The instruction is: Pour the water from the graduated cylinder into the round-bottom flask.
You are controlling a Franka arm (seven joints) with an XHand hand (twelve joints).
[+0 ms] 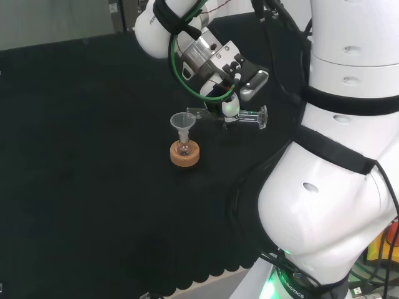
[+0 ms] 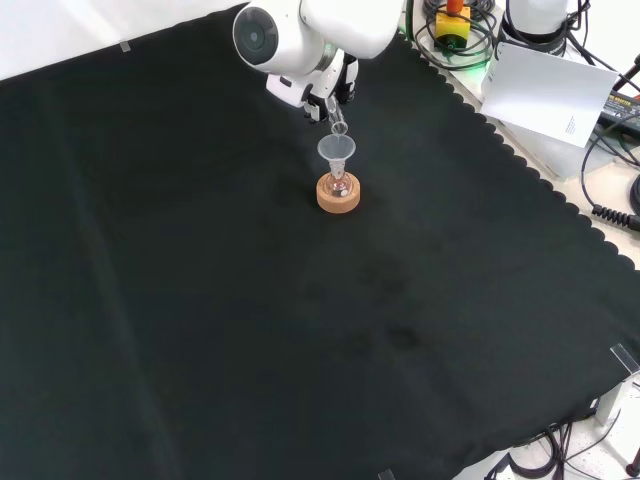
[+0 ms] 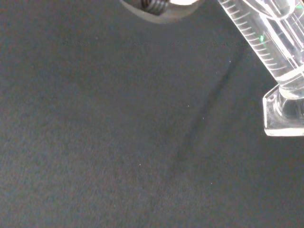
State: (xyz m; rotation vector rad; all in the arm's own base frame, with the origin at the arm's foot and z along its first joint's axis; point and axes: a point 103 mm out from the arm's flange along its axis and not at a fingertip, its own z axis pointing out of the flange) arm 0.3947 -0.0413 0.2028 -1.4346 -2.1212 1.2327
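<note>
Head view: hand holds graduated cylinder level, mouth above funnel.

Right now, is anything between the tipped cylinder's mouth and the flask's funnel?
Nothing visible. The hand holds the graduated cylinder about level, its mouth just above the rim of the funnel seated in the round-bottom flask on its cork ring.

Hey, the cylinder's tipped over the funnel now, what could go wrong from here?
The graduated cylinder lies nearly level in the robot hand, its mouth at the rim of the small funnel; water may miss it. The funnel sits loose in the round-bottom flask on a cork ring; a nudge might topple them.
</note>
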